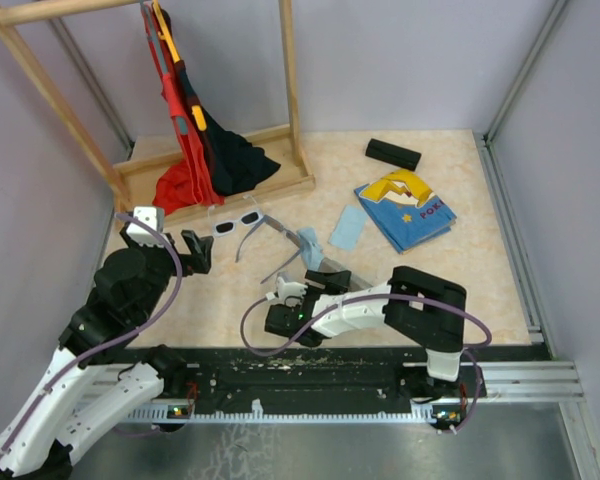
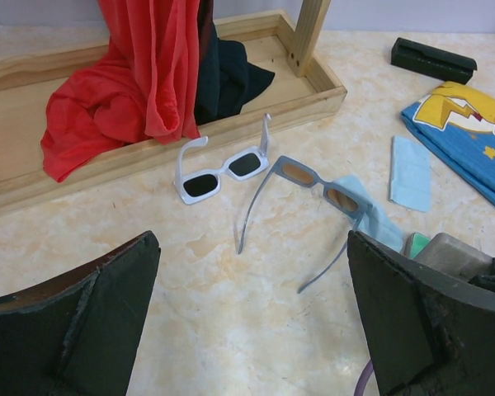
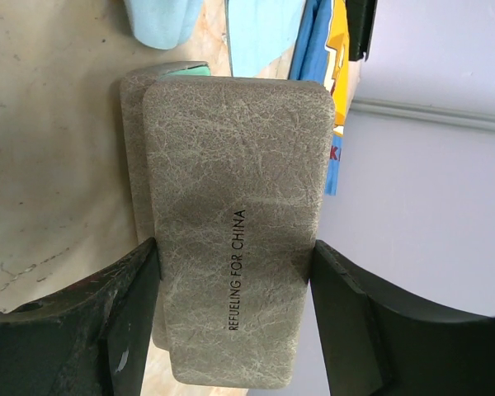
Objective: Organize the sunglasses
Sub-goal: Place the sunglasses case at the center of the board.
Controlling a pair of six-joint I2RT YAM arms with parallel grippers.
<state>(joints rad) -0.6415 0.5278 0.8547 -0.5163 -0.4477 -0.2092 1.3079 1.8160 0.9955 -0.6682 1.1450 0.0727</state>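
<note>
The white-framed sunglasses (image 2: 219, 172) lie open on the table in front of the wooden rack base, also seen from above (image 1: 238, 220). Just to their right lie the thin grey sunglasses (image 2: 318, 186), temples spread toward me, one lens end resting over a light-blue cloth (image 2: 375, 221); they show from above too (image 1: 278, 242). My left gripper (image 2: 252, 245) hovers open short of both pairs, nothing between its fingers (image 1: 201, 253). My right gripper (image 3: 235, 257) is shut on a grey textured case (image 3: 235, 190), fingers pressed on its two long sides, right of the grey pair (image 1: 320, 264).
A wooden rack (image 1: 220, 195) with red and black garments stands at the back left. A black case (image 1: 393, 153) lies at the back. A second light-blue cloth (image 1: 347, 228) and a folded blue printed cloth (image 1: 405, 208) lie right of centre. Grey walls enclose the table.
</note>
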